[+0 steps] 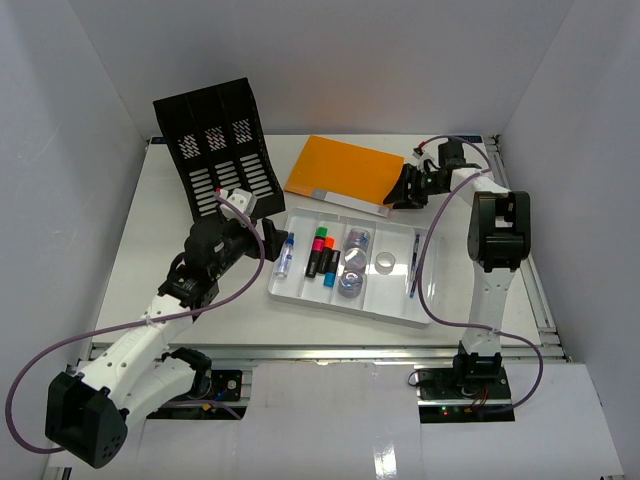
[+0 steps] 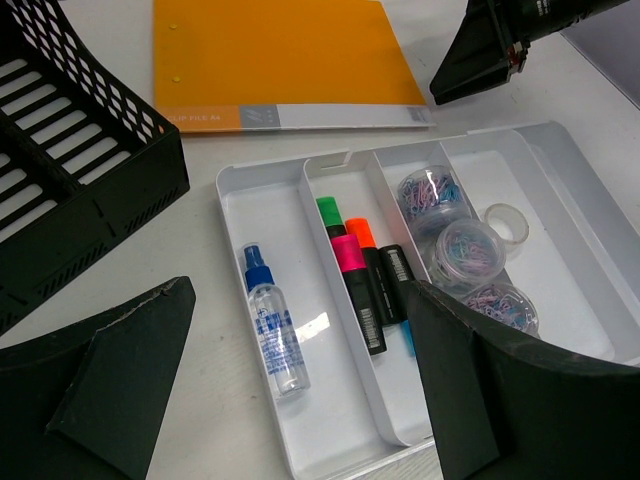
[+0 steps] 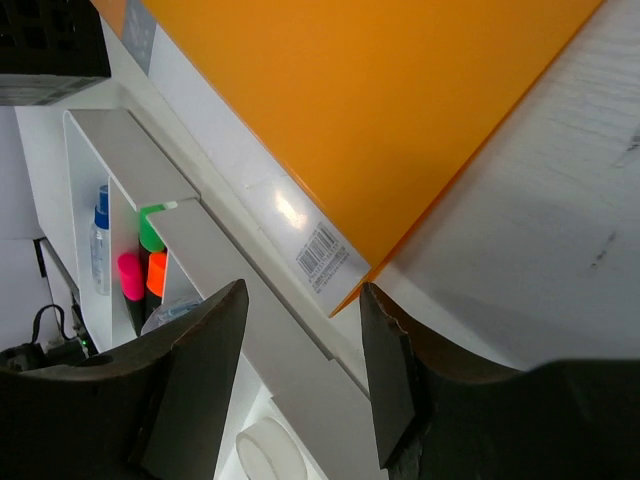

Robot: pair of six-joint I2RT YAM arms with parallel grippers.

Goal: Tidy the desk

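Fingers of left gripper [image 2: 300, 288] spread wide, nothing held; spray bottle [image 2: 272, 325] in white tray [image 2: 232, 200] directly below. Fingers of right gripper [image 3: 302, 288] apart, corner of orange folder [image 3: 380, 110] in the gap, ungripped. Beneath both: desk [image 1: 140, 220]. Black rack [image 1: 220, 140] just left of left gripper.

In the right wrist view the orange folder [image 3: 380, 100] runs off the top edge. In the left wrist view the black rack [image 2: 70, 190] is cut by the left edge. There the white tray [image 2: 545, 290] loses its lower right corner behind the left gripper [image 2: 300, 288], and the label print on the spray bottle [image 2: 275, 335] is too small to read.
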